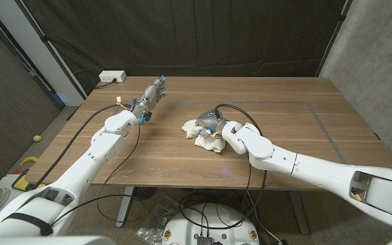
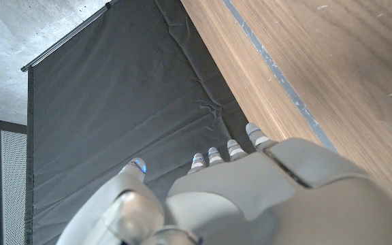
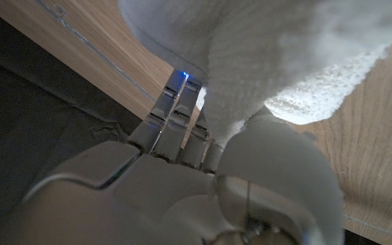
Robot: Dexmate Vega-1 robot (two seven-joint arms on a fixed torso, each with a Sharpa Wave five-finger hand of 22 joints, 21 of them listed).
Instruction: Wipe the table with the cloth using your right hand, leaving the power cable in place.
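Status: wiping is in progress, by my judgement. My right hand (image 1: pixel 213 122) is on the cloth (image 1: pixel 199 135) near the middle of the table (image 1: pixel 298 129). The pictures give no mark of which parts of the wood are already wiped, so I cannot state how much is done. I judge that the wide areas on both sides of the cloth are still to be covered.

Position of the cloth: it lies bunched on the table, a little toward my left from the centre. In the head view it shows as a white crumpled heap under and around my right hand, with folds that stick out on the near side and toward my left.

State of the right hand: in the right wrist view, my right hand (image 3: pixel 182 184) has its fingers (image 3: pixel 172 102) pushed in against the white cloth (image 3: pixel 264 61), and the cloth bulges over them. The fingers are bent onto the fabric. I judge this as a grip with downward pressure on the cloth.

State of the left hand: my left hand (image 1: pixel 152 93) is held up above the far left part of the table, well apart from the cloth. In the left wrist view, my left hand (image 2: pixel 250 190) has its fingers extended and holds nothing.

Power cable: it is plugged into the white outlet box at the far left edge of the table.
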